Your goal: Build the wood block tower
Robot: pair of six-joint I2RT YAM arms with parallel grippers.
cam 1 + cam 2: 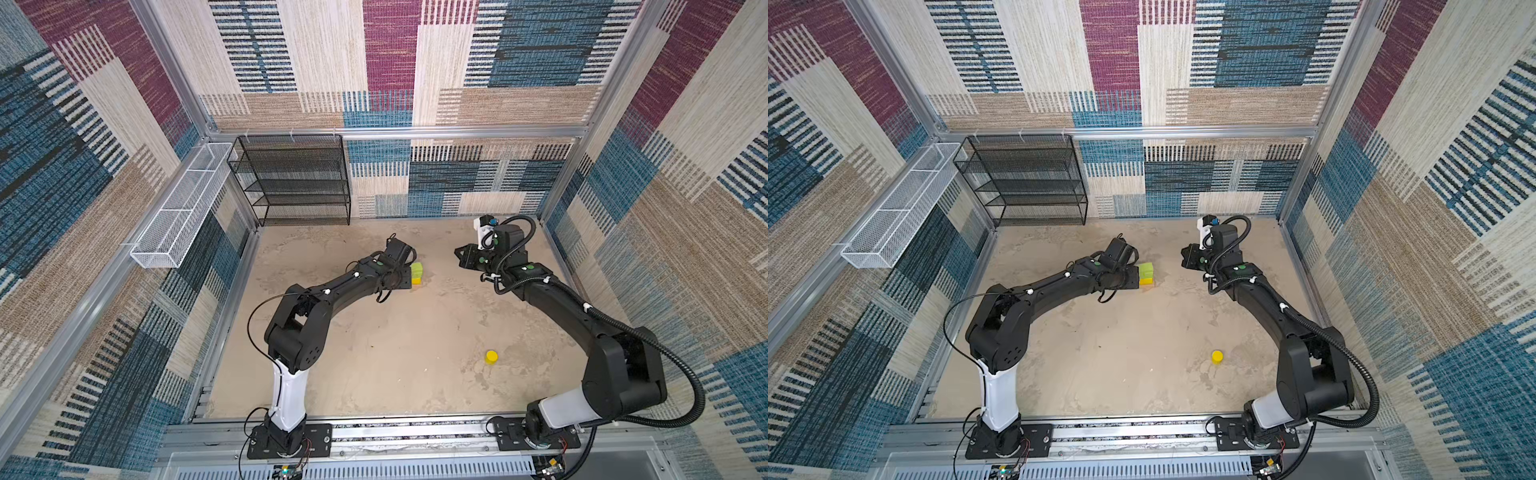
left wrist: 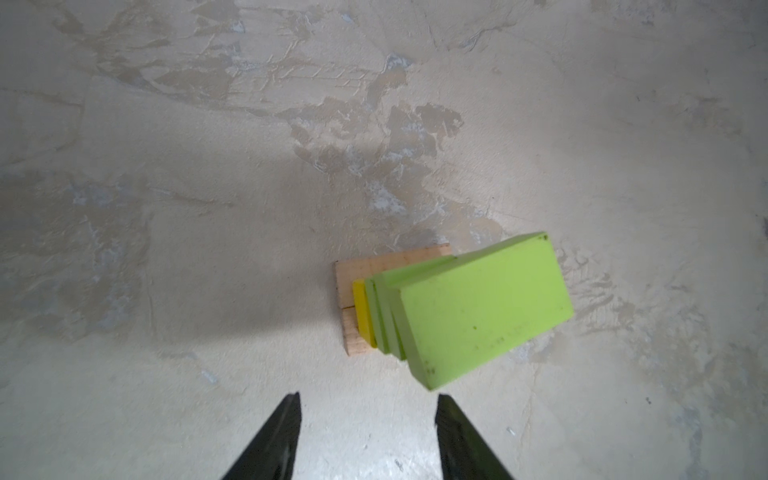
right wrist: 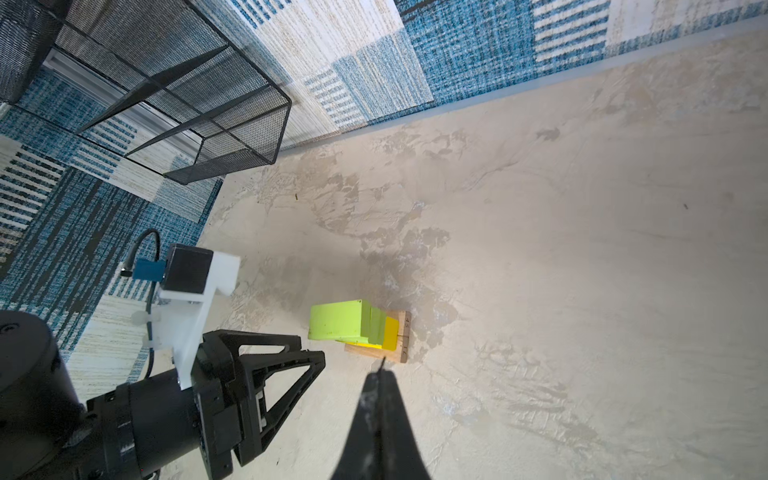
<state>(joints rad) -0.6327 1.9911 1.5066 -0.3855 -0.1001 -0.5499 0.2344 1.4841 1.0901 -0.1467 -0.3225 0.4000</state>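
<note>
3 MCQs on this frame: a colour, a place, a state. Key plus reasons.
1. The top piece of the tower is: A) lime green B) tan C) yellow
2. The yellow cylinder is: A) on the tower B) alone on the table C) leaning against the tower
3. The right hand is: A) shut, empty B) wide open C) shut on the cylinder

1 A: a green slab lies uppermost in the left wrist view.
2 B: both top views show it standing apart.
3 A: its jaws meet with nothing between.
</note>
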